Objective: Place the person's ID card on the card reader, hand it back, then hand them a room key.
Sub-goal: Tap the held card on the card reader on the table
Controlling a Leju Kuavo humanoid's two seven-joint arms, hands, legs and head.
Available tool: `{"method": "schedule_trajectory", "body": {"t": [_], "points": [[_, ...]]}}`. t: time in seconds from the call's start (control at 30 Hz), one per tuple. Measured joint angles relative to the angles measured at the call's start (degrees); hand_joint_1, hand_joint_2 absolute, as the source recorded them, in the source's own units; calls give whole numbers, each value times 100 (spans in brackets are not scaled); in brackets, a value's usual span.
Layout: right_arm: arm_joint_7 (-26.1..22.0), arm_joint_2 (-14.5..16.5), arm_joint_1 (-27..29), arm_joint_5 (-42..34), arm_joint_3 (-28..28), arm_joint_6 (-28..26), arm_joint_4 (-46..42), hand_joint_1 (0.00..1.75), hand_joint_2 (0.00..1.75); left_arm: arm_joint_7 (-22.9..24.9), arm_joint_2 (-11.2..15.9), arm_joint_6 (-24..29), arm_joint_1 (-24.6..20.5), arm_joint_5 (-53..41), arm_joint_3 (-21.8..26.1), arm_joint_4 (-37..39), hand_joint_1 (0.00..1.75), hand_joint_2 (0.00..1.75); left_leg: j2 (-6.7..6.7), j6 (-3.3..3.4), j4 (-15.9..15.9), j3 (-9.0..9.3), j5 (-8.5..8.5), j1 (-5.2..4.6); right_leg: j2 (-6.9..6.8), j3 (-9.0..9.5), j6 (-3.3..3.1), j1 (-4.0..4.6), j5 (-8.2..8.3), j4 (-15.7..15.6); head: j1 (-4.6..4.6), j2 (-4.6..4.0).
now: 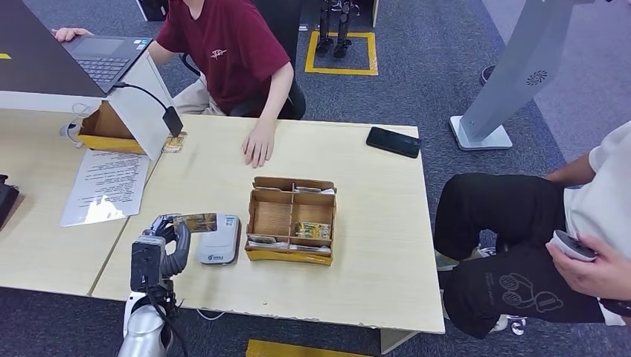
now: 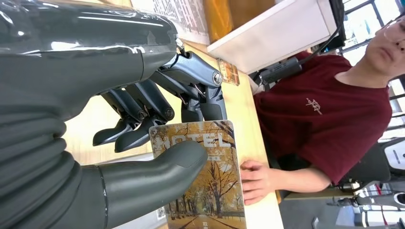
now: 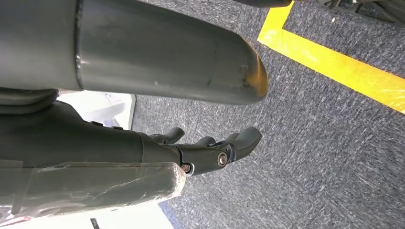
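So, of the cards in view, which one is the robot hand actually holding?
The autumn-tree card printed HOTEL, pinched in the left robot hand over the white card reader. The other cards lie in the cardboard box, and one by the laptop stand.

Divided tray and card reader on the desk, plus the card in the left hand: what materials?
Divided tray: corrugated cardboard, matte brown, by its raw edges.
Card reader: probably moulded plastic, smooth pale grey.
Card, held by the left hand: likely glossy printed plastic, with rounded corners and a tree photo.
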Motion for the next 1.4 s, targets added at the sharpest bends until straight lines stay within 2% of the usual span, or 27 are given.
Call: {"method": "schedule_trajectory", "body": {"t": [0.17,0.47,0.7,1.03,1.4], "points": [[2,9,-1,92,-78,-10,0,0,0,276,64,-101,-10,27,-33,42,175,175,1,0,0,0,0,0,0,0,0,0,0,0,1,0],[35,43,-4,149,-174,-23,0,0,0,360,70,-79,-84,-10,-96,222,175,175,1,0,0,0,0,0,0,-1,0,0,0,0,1,0],[16,54,-9,265,-193,-21,0,0,0,611,69,423,-360,-333,-96,593,175,175,0,1,0,0,1,0,-2,0,0,0,0,0,0,0],[-2,60,-13,474,-198,-12,0,0,0,633,73,773,-813,-435,-67,1368,175,175,-1,-2,0,-1,4,0,-2,1,0,0,1,1,1,0],[3,92,-14,557,-199,-7,0,0,0,661,122,848,-936,-489,40,1873,175,175,0,-2,0,-1,4,0,-1,0,0,0,0,1,1,0]]}}
